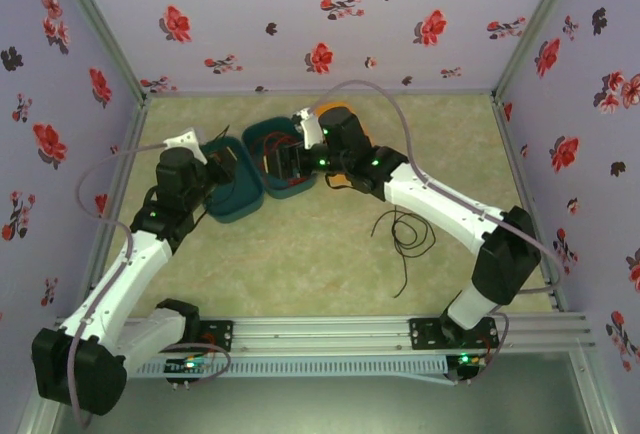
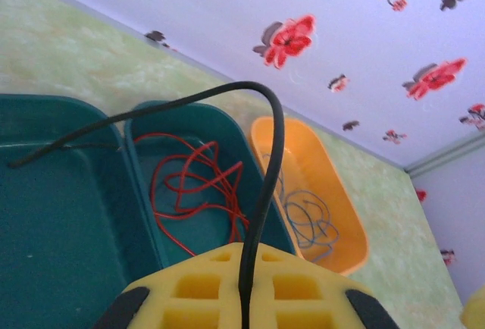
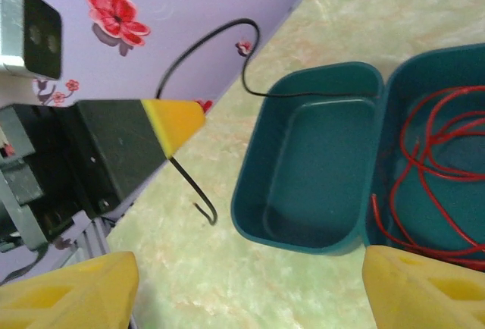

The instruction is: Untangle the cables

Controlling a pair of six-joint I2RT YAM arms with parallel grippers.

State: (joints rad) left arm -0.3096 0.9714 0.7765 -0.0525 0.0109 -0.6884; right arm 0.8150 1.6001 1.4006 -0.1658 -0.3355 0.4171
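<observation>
Black cable [image 2: 262, 208] is pinched in the left end effector [image 2: 242, 268], whose yellow pads [image 2: 197, 287] are pressed together on it. From the pinch it arcs up and over, and its far end drops into the left teal tray [image 3: 318, 162], resting on the tray floor near the back rim. A short hooked tail hangs below the pads in the right wrist view, clear of the worktop [image 1: 300, 254].

Red cable [image 2: 189, 192] is a loose pile of overlapping loops inside the middle teal tray [image 1: 262, 134]. Blue-grey cable [image 2: 307, 219] is coiled in the orange tray [image 2: 303, 155], the one furthest right of the three. The trays sit side by side, walls touching or just about. Loose black cable [image 1: 405, 234] lies in a small tangle on the bare worktop, well apart from the trays and just beside the right arm's forearm.

Left end effector is over the left teal tray, tip well above it. Right end effector [image 3: 246, 283] is spread wide with nothing between the pads, hovering over the middle teal tray. In the top view it is over the middle teal tray.
</observation>
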